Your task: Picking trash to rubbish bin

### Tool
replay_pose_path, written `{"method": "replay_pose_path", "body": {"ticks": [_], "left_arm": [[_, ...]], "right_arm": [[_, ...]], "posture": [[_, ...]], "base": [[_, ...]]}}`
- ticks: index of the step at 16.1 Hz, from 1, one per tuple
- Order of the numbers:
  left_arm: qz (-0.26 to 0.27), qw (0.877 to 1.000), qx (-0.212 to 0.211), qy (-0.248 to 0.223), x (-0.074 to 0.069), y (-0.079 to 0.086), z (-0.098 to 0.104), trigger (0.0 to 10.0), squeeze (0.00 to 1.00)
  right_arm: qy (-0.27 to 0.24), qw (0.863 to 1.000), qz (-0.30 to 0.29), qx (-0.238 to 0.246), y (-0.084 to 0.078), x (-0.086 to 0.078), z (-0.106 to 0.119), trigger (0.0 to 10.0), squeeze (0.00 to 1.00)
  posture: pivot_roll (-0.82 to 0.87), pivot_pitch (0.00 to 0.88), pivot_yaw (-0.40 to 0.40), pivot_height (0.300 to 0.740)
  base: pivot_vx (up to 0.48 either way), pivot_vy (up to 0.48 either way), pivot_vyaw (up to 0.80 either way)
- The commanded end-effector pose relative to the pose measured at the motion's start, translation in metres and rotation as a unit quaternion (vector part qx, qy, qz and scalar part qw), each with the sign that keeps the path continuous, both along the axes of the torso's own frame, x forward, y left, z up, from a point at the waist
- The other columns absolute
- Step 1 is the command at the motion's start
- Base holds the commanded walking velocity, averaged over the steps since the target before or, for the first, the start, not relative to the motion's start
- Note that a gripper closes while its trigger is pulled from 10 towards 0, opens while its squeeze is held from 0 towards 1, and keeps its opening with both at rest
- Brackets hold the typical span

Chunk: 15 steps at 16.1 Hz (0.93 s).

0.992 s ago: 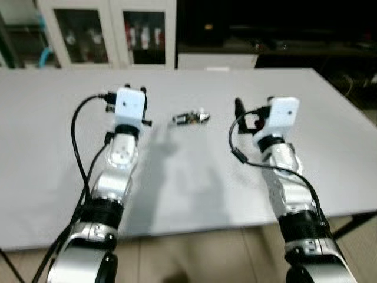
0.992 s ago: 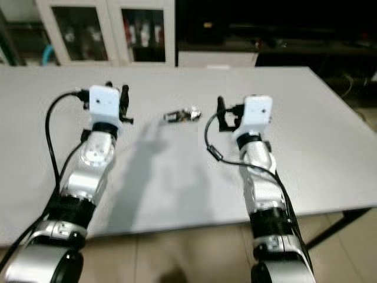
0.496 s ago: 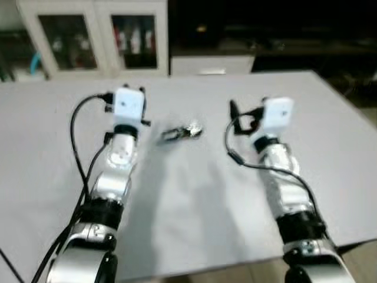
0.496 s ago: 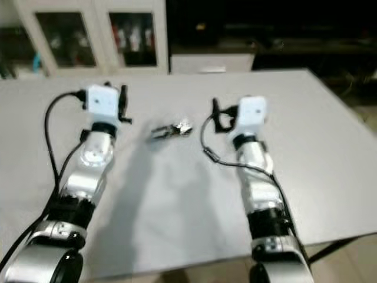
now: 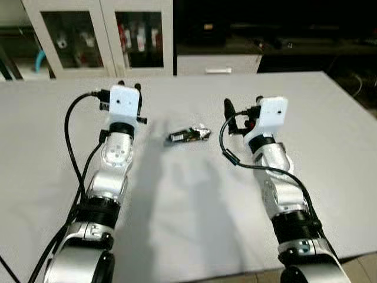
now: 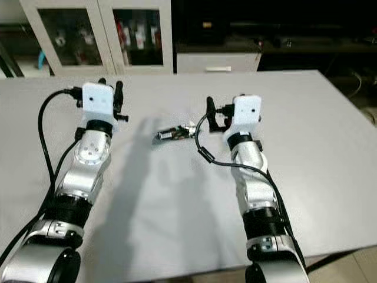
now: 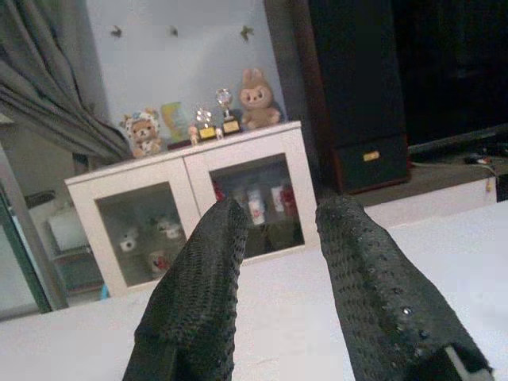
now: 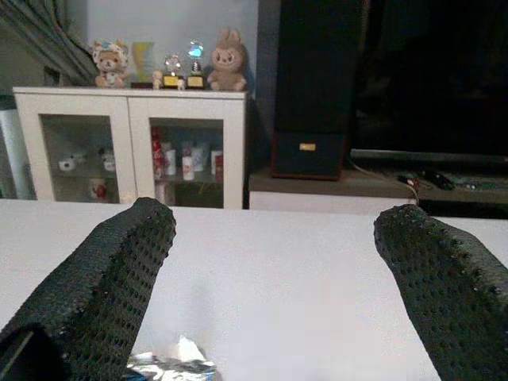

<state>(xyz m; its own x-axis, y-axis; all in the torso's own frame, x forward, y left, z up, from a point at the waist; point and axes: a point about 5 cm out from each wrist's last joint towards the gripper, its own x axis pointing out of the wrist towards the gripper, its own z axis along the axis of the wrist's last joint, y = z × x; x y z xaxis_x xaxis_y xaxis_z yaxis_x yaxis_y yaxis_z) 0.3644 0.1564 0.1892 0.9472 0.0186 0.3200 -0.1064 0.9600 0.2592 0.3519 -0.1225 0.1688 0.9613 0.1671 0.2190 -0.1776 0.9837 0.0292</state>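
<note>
**Crumpled foil wrapper between two raised grippers**

Black-fingered right gripper (image 6: 219,112) is spread wide, just right of the wrapper (image 6: 175,132). Left gripper (image 7: 279,218), at upper left, holds only a narrow gap. Silvery and dark, creased, the wrapper lies mid-frame on the white table (image 5: 194,194), below a glass-fronted cabinet (image 5: 100,35).

Right gripper (image 8: 270,278) fingers spread wide over white table (image 8: 302,262) — crumpled foil wrapper (image 8: 171,363) near one finger (image 8: 103,286).
</note>
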Motion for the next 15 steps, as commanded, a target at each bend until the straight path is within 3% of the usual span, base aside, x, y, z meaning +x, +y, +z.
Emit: {"method": "replay_pose_path", "body": {"ticks": [1, 11, 13, 15], "left_arm": [[0.007, 1.0, -0.002, -0.003, 0.001, 0.003, 0.002, 10.0, 0.0], [0.017, 1.0, 0.001, 0.004, -0.003, 0.011, -0.002, 10.0, 0.0], [0.015, 1.0, 0.0, 0.01, -0.009, 0.01, -0.006, 10.0, 0.0], [0.014, 1.0, -0.002, 0.011, -0.014, 0.009, -0.007, 10.0, 0.0]], "right_arm": [[0.011, 1.0, 0.008, -0.001, 0.002, 0.002, 0.0, 10.0, 0.0], [0.028, 0.995, 0.094, 0.012, 0.044, 0.001, 0.005, 10.0, 0.0], [0.026, 0.993, 0.116, 0.011, 0.059, 0.005, 0.012, 10.0, 0.0], [0.03, 0.992, 0.12, 0.008, 0.064, 0.007, 0.013, 10.0, 0.0]], "posture": [[-0.01, 0.021, -0.035, 0.74], [-0.01, 0.057, -0.043, 0.74], [-0.01, 0.093, -0.054, 0.74], [-0.01, 0.124, -0.063, 0.74]], "base": [[0.0, 0.0, 0.0], [0.0, 0.0, 0.0], [0.0, 0.0, 0.0], [0.0, 0.0, 0.0]]}}
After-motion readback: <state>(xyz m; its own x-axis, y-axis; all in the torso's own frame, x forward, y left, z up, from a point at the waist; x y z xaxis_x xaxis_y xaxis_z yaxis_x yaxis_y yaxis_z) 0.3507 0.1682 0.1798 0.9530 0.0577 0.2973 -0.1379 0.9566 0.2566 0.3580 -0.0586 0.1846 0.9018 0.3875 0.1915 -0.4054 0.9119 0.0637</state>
